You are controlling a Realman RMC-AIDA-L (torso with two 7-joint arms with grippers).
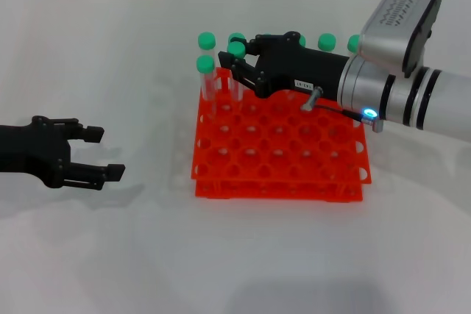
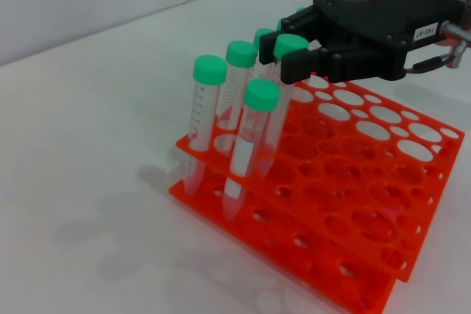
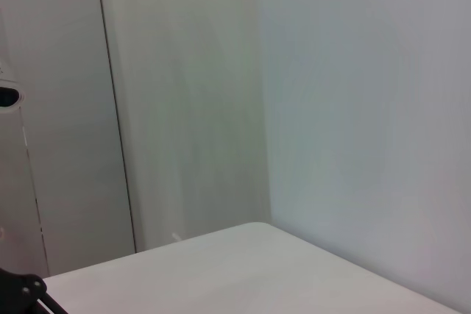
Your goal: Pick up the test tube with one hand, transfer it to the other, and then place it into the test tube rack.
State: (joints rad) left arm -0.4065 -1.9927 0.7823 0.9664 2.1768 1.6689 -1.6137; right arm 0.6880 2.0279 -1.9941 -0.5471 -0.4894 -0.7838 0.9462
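- Test tube (image 2: 282,90) stood at the back-left part of the test tube rack (image 1: 280,148), its green cap between the fingers of the right gripper (image 1: 246,64), the one carrying a small white label.
- Whether those fingers were clenched on the tube or already slackened I cannot tell; in the left wrist view they sat just at cap height, close on either side.
- That arm reached in low and level from the robot's right, across the top of the rack, probably so the tube could go straight down into a hole (a tilted entry would likely catch on the upper tier).
- Three neighbouring tubes (image 2: 221,123) stood in holes just beside it, leaning slightly, so the fingers had little room to spread.
- More green caps (image 1: 327,40) showed behind the arm, along the rack's far edge.
- Left gripper (image 1: 99,154) hung well apart from the rack on the robot's left, low over the white table (image 1: 110,255), claws spread and holding nothing; by my reading its share of the job looked done.
- Right wrist view showed only wall and table edge, nothing of the tube.
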